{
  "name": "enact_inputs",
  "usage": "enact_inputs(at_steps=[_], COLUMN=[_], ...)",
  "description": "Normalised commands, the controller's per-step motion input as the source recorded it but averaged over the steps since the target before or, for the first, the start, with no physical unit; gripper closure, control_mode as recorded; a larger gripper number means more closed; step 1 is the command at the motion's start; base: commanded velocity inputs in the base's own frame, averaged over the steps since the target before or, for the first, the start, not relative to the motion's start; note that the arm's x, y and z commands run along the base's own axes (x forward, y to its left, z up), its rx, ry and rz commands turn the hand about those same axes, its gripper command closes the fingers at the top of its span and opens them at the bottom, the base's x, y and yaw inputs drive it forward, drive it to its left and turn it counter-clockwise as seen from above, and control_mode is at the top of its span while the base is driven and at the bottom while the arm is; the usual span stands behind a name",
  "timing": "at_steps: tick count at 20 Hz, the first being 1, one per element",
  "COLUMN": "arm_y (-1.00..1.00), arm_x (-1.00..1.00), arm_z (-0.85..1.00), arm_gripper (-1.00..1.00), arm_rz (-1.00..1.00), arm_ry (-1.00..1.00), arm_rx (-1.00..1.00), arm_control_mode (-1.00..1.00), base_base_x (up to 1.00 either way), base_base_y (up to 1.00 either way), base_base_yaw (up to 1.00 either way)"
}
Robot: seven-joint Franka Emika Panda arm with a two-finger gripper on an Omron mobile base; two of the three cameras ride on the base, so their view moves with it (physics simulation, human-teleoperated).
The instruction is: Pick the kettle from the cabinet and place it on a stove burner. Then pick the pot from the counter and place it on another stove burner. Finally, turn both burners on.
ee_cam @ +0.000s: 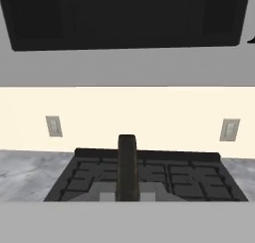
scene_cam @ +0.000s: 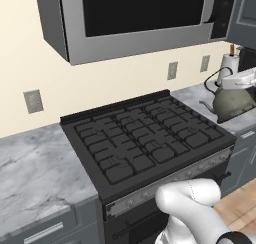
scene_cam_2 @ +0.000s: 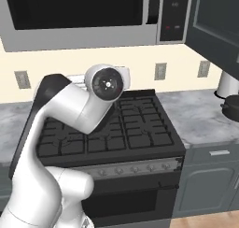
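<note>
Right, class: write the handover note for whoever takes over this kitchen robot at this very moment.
Gripper: shut on the kettle, holding it up by the handle. In the left base view it sits right of the stove.
Pot: on the counter, right of the stove.
Done: kettle is out of the cabinet, whose door stands open.
Left: set the kettle on one burner and the pot on another, then turn both knobs.
</note>
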Motion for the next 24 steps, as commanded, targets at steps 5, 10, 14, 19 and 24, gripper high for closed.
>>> enact_inputs(at_steps=[5, 10, 14, 19, 24], arm_y=[0.08, 0.08, 0.02, -0.01, 0.00], arm_x=[0.27, 0.29, 0.29, 0.08, 0.37], arm_z=[-0.26, -0.30, -0.20, -0.05, -0.07], arm_gripper=[1.00, 1.00, 1.00, 1.00, 1.00], arm_rz=[0.03, 0.04, 0.07, 0.07, 0.10], arm_ry=[-0.02, -0.06, -0.10, -0.07, -0.06], arm_rx=[0.00, 0.01, 0.04, 0.01, 0.01], arm_control_mode=[-1.00, -1.00, -1.00, -1.00, -1.00], base_base_x=[0.00, 0.00, 0.00, 0.00, 0.00], base_base_y=[0.00, 0.00, 0.00, 0.00, 0.00], base_base_yaw=[0.00, 0.00, 0.00, 0.00, 0.00])
